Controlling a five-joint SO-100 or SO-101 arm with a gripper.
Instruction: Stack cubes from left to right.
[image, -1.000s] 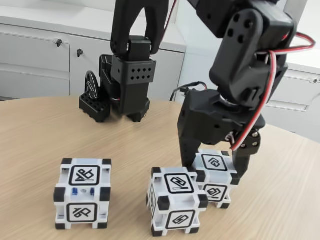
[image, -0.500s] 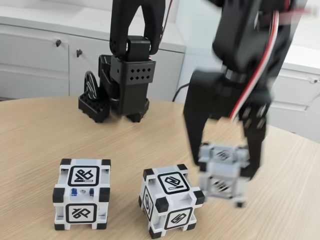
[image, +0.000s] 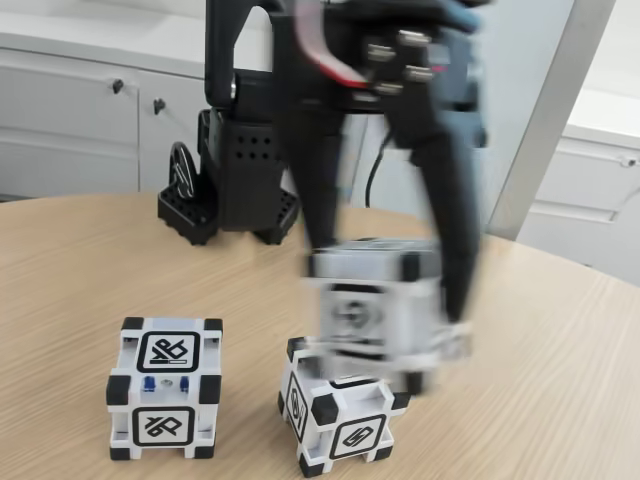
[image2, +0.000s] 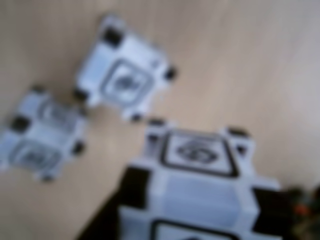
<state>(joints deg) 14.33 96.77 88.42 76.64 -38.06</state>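
Observation:
My gripper (image: 390, 310) is shut on a white cube (image: 375, 300) with black corners, blurred by motion in the fixed view. The cube hangs just above and slightly right of the middle cube (image: 340, 420) on the table. A third cube (image: 165, 390) sits to the left, apart from the others. The blurred wrist view has the held cube (image2: 200, 170) at the bottom between dark fingers (image2: 132, 187). Two cubes lie on the wood beyond it, one (image2: 122, 82) near and one (image2: 42, 132) further left.
The arm's black base (image: 240, 180) stands at the back of the round wooden table (image: 80, 270). White cabinets (image: 70, 120) lie behind it. Open tabletop lies to the right of the cubes, towards the table's edge (image: 600, 290).
The gripper closed on the right cube, lifted it and carried it left over the middle cube. The middle cube shifted and turned slightly. The left cube stayed put.

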